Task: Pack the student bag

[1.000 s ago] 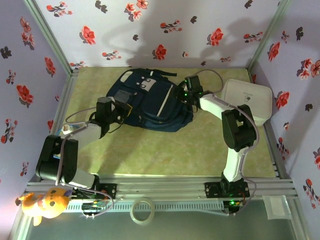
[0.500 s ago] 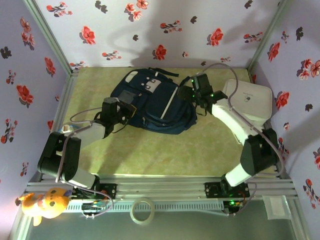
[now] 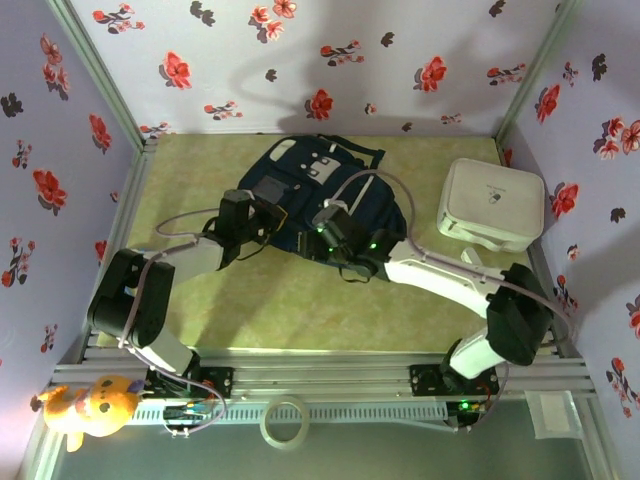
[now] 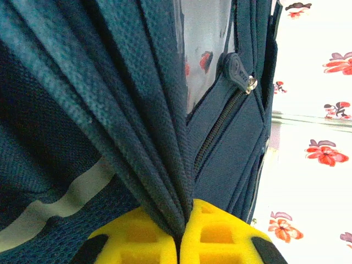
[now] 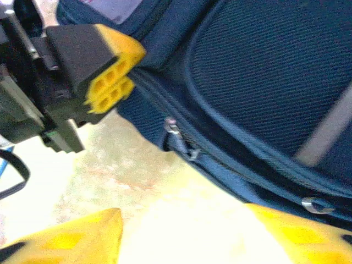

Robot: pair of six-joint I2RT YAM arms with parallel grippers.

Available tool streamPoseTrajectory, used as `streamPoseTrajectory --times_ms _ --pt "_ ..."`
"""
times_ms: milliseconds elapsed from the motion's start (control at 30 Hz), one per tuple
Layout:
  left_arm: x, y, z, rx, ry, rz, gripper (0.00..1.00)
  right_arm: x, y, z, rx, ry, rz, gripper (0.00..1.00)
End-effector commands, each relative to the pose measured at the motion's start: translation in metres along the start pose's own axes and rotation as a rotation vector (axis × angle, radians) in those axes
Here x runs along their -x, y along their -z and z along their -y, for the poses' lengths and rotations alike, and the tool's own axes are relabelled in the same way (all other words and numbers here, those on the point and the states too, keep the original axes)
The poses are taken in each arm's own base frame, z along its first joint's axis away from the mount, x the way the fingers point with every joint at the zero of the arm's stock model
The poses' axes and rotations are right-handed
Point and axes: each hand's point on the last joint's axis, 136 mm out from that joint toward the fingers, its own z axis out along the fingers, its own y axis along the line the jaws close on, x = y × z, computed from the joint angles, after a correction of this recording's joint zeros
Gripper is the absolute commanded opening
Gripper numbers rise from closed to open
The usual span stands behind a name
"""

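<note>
Likely lab booth: floral-papered walls [image 3: 400,40], aluminium frame [image 3: 330,372].

Bright, washed-out glare; motion-blurred right wrist view.

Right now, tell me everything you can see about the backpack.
The backpack is large, made of navy woven fabric, with white patches near its top, a pale stripe, dark straps and zipped pockets with metal pulls. It lies on the green table, toward the back. The left gripper is shut on a bunched fold at its left edge. The right gripper hangs open at its near edge, by a zip.
</note>
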Motion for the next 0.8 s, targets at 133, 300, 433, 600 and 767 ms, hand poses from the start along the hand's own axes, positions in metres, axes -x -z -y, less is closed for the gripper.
streamPoseTrajectory --times_ms 133,300,433,600,767 --pt "-0.008 0.001 0.045 -0.142 -0.043 -0.036 0.0 -0.001 -0.038 -0.017 0.009 -0.124 0.064 0.44" --pt "-0.008 0.004 0.048 -0.151 -0.041 -0.036 0.0 -0.006 -0.057 -0.018 -0.024 -0.146 0.05 0.4" --pt "-0.01 0.004 0.049 -0.16 -0.038 -0.045 0.0 -0.003 -0.069 -0.008 -0.089 -0.119 0.073 0.38" --pt "-0.012 0.005 0.05 -0.164 -0.036 -0.056 0.0 0.007 -0.082 0.001 -0.169 -0.085 0.107 0.36" --pt "-0.015 0.005 0.048 -0.168 -0.027 -0.067 0.0 0.022 -0.081 0.014 -0.244 -0.062 0.155 0.36"
